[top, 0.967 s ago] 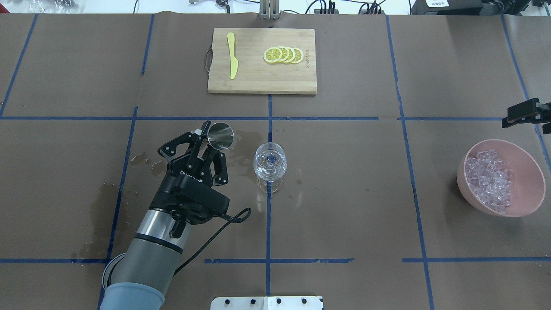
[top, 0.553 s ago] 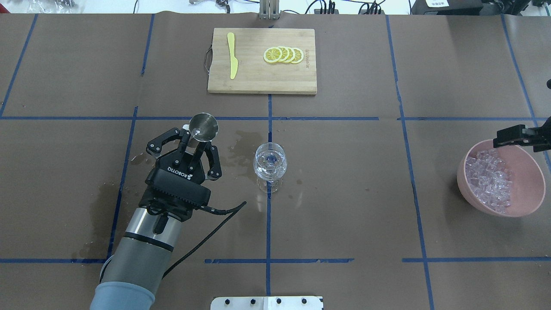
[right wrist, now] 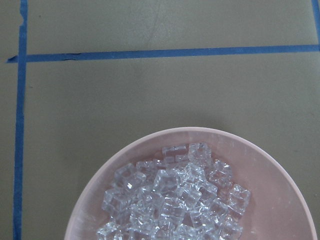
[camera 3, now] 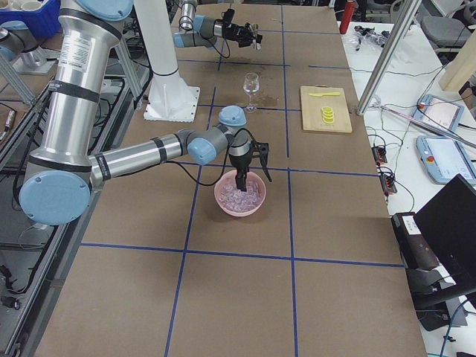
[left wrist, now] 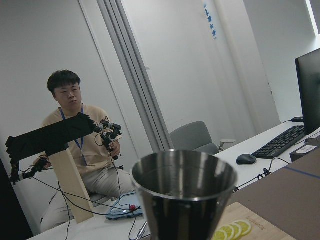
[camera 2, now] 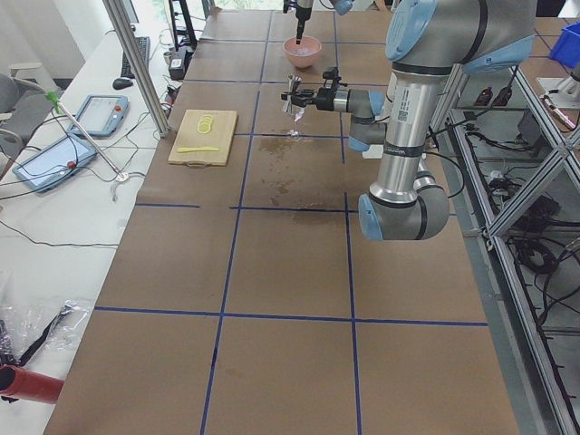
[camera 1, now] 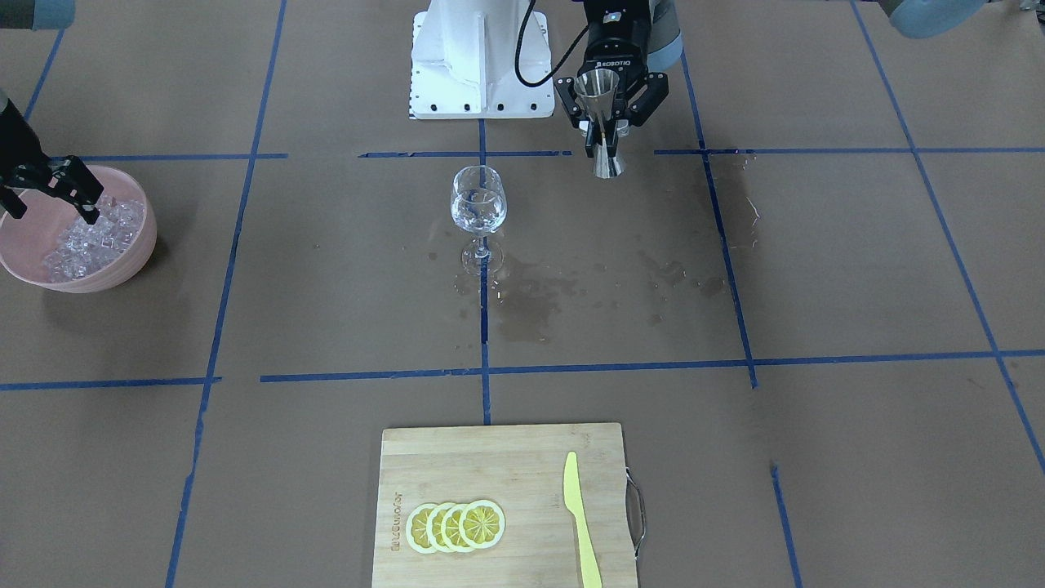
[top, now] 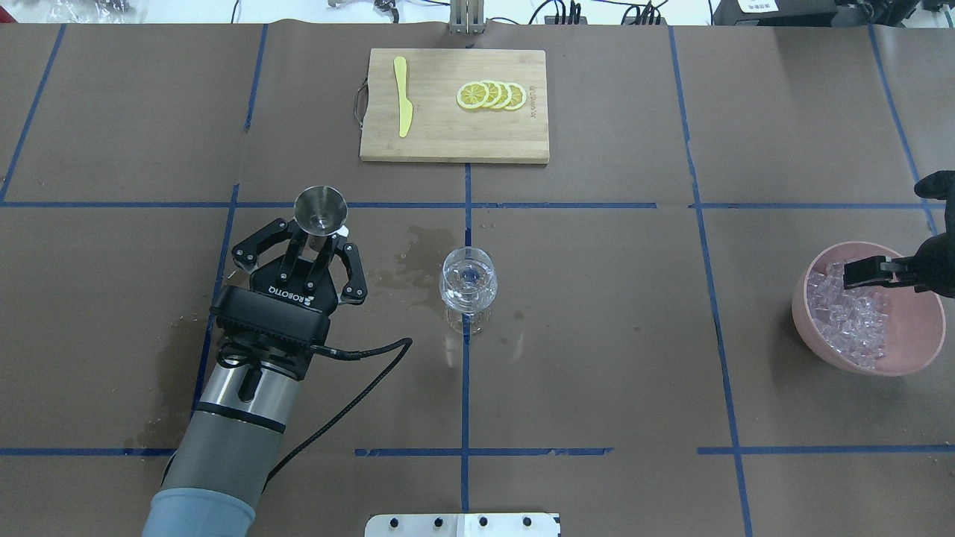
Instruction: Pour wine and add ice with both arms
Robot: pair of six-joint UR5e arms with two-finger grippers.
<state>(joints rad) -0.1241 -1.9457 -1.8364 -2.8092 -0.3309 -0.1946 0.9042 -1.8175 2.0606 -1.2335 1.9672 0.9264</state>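
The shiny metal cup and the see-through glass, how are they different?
The shiny steel measuring cup is solid metal; the clear stemmed wine glass is see-through. The cup pinches in at its middle; the glass has a round bowl on a thin stem. The black left gripper holds the cup in the air; the glass stands alone on the brown paper. Both are upright, mouths up.

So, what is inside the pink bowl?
A heap of clear ice cubes lies in the pink bowl. The right pincer hangs open over them. The bowl's bottom under the heap is covered.
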